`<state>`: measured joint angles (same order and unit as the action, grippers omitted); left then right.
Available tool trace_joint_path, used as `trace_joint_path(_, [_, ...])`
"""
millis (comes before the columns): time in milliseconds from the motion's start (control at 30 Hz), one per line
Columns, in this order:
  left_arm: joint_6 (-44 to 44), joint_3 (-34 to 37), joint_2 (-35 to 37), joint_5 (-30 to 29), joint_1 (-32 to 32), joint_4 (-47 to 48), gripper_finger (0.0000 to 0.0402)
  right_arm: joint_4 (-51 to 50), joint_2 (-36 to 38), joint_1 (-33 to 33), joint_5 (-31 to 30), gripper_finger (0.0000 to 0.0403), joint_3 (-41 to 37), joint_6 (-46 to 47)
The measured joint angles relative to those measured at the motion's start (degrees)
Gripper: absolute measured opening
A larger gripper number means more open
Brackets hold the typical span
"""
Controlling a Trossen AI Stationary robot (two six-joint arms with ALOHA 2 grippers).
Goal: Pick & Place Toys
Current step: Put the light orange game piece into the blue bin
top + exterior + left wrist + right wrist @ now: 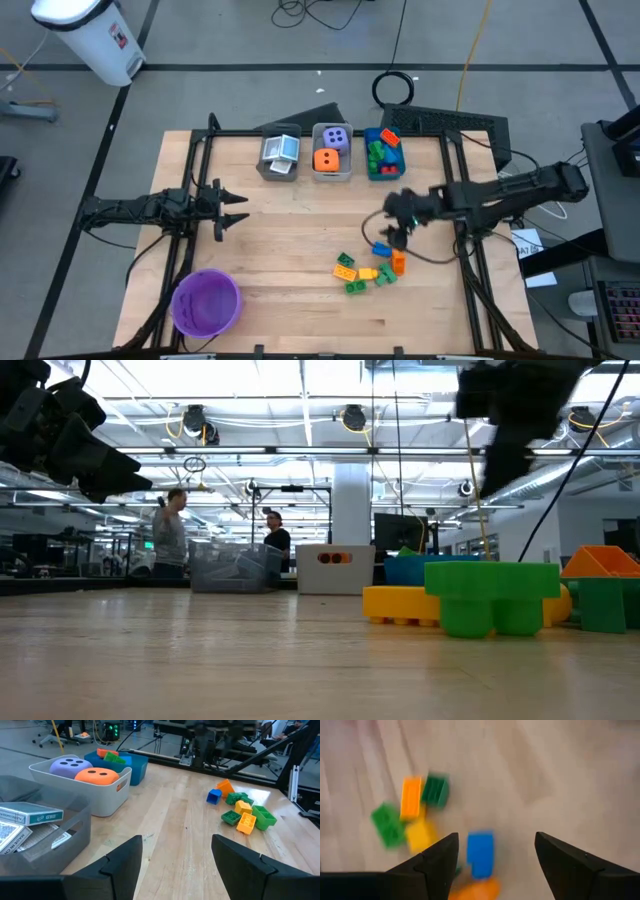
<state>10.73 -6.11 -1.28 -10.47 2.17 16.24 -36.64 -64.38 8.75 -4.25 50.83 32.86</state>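
Pale wood table [290,230], three bins along its far edge: grey bin [279,156] with cards [30,815], white bin [332,152] with purple die [337,137] and orange die [326,159], blue bin [385,153] part-filled with bricks. Loose bricks [365,272] clustered near the front right. Right gripper [392,233] above that cluster, fingers spread wide, nothing held, blue brick [480,853] framed between them. Judged mid-task: sorting of bricks into the blue bin, a pick about to start. Next move: a straight descent over the blue brick, then a close. Left gripper [232,208] idle at the left, fingers wide, empty. Small studded bricks, green, yellow, orange, blue.
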Motion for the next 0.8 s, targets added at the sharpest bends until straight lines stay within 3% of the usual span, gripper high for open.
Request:
trace_joint_path(200, [0.0,0.0,0.0,0.0,0.0,0.0,0.0246,-7.4,-1.4,9.3,-0.5,0.0254,0.0,15.7])
trace_joint_path(400, [0.0,0.0,0.0,0.0,0.0,0.0,0.0246,-8.7,-5.4,13.9,-0.1,0.0254,-0.1,26.7])
trace_joint_path(667, [0.0,0.0,0.0,0.0,0.0,0.0,0.0246,-8.6,-8.6,14.4,0.0,0.0254,-0.1,32.7])
trace_joint_path(800, [0.0,0.0,0.0,0.0,0.0,0.0,0.0246,-7.7,-10.8,14.4,2.9,0.0254,-0.1,34.0])
